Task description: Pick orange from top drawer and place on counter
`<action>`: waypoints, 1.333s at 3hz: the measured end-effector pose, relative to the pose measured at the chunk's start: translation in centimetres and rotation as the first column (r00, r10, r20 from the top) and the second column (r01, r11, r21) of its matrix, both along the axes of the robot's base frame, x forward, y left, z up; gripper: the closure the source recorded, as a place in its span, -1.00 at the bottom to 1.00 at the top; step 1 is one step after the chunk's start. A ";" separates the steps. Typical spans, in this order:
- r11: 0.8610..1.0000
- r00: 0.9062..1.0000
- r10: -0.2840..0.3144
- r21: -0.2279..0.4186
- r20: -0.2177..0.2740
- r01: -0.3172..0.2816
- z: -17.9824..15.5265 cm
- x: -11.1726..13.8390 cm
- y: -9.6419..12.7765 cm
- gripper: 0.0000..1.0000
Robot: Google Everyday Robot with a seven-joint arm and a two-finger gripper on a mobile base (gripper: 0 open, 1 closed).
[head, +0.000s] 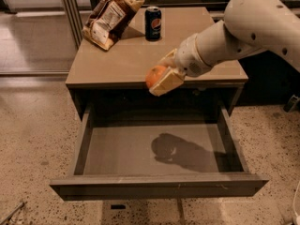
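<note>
A robot's gripper is clamped on the orange, holding the fruit in the air at the six o'clock edge of the counter, above the open top drawer. One pale, flat finger presses across the fruit's lower right side, and the other appears to sit behind it at about one o'clock, mostly hidden by the orange itself. The white arm reaches in from the two o'clock corner of the scene and slopes down across the right half of the counter to the wrist. From this angle it is hard to judge whether the orange hangs over the tan surface or just in front of its lip; it touches neither the counter nor the drawer. The drawer is pulled well out toward six o'clock, its flat grey bottom bare except for a dark shadow of the arm and fruit, which falls right of centre at roughly four o'clock of the drawer floor. At the far end of the counter, a crumpled brown chip bag leans at eleven o'clock, and a dark blue soda can stands upright just beside it at twelve o'clock, both well apart from the gripper. Speckled terrazzo floor spreads around the cabinet at nine o'clock and along the bottom.
</note>
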State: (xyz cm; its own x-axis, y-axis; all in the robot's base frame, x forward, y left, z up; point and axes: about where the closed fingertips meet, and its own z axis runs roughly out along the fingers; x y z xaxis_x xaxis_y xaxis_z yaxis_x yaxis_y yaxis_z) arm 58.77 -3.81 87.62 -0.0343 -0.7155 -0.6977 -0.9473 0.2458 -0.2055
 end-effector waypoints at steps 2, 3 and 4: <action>1.000 0.999 -0.015 0.018 0.036 0.014 0.6 0.3 0.1 1.00; 0.999 0.994 -0.032 0.033 0.101 0.029 0.8 2.8 -0.2 1.00; 0.998 0.985 -0.045 0.048 0.168 0.037 1.7 5.7 -0.3 1.00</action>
State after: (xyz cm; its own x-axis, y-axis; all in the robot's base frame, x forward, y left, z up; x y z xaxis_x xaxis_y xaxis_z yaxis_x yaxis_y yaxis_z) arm 64.52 -4.15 89.28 0.0580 -0.6842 -0.7270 -0.8888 0.2962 -0.3496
